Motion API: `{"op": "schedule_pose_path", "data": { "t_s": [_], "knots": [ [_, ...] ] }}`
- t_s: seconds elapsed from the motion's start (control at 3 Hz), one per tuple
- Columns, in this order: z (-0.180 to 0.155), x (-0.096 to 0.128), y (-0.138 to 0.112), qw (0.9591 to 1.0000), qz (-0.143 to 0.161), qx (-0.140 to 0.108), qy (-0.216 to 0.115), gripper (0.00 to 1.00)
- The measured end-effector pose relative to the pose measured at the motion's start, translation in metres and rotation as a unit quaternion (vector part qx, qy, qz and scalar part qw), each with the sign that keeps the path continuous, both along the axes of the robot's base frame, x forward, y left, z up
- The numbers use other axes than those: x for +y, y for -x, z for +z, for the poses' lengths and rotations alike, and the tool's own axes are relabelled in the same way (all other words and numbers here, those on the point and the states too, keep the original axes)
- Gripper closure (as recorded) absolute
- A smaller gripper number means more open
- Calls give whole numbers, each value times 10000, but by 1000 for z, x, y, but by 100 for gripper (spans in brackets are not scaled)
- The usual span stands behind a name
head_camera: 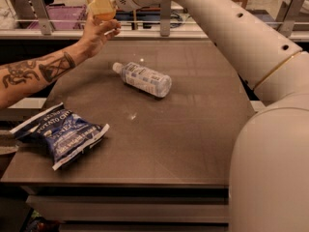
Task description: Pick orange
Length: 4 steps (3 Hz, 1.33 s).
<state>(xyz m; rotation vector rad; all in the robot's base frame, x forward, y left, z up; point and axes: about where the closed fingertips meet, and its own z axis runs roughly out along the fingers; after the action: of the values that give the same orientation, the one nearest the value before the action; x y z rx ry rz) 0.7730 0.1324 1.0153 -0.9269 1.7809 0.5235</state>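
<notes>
My gripper is high over the table's far left corner, at the end of my white arm. Its pale yellow fingers are opening around the orange, a small round orange fruit whose lower part shows beneath them. A person's tattooed hand reaches up from the left, with its fingers touching the underside of the orange.
A clear water bottle lies on its side at the middle back of the dark table. A blue potato chip bag lies at the front left. A metal rail runs along the table's far edge.
</notes>
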Motion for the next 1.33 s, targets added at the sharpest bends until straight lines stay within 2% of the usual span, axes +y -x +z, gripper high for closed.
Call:
{"op": "schedule_pose_path", "data": {
  "t_s": [0.33, 0.67, 1.33],
  "knots": [
    [-2, 3, 0, 10000, 21, 16, 5, 0],
    [-2, 3, 0, 10000, 22, 16, 5, 0],
    [4, -38, 23, 9984, -546, 99, 102, 0]
  ]
}}
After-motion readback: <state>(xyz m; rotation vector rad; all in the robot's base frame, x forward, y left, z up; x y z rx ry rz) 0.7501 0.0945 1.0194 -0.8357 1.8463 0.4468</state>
